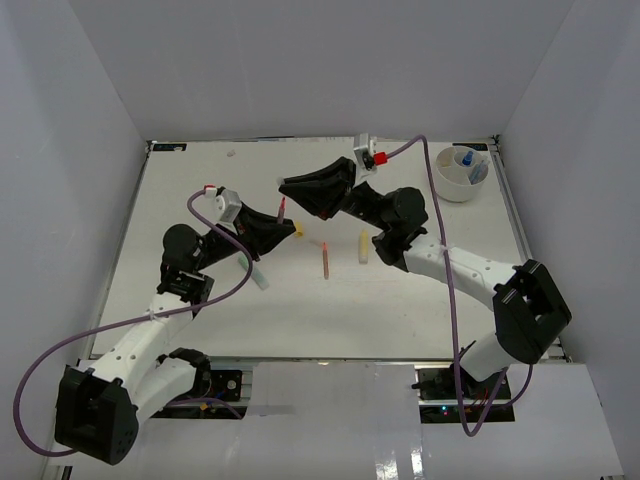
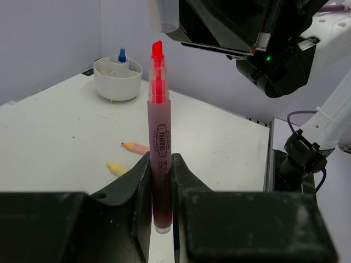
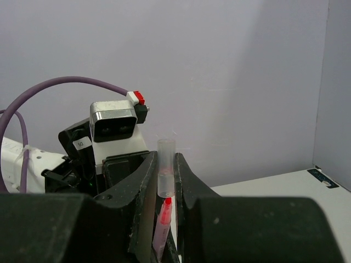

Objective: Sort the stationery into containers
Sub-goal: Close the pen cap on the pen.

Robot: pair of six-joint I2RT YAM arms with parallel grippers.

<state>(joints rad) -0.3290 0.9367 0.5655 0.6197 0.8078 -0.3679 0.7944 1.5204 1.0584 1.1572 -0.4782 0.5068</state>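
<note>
The left gripper [image 2: 159, 189] clamps a pink highlighter [image 2: 158, 137] upright, tip exposed. Directly above it, the right gripper [image 3: 166, 189] pinches the clear cap [image 3: 165, 164]. Capping well likely means keeping both axes aligned while lowering straight. Both arms reach inward, meeting mid-table; the tub [image 1: 461, 172] sits far right.

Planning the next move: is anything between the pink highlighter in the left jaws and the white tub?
Yes. The right gripper, holding the clear cap, hangs directly over the pink highlighter held by the left gripper. In the top view the right arm lies across the route to the white tub.
</note>
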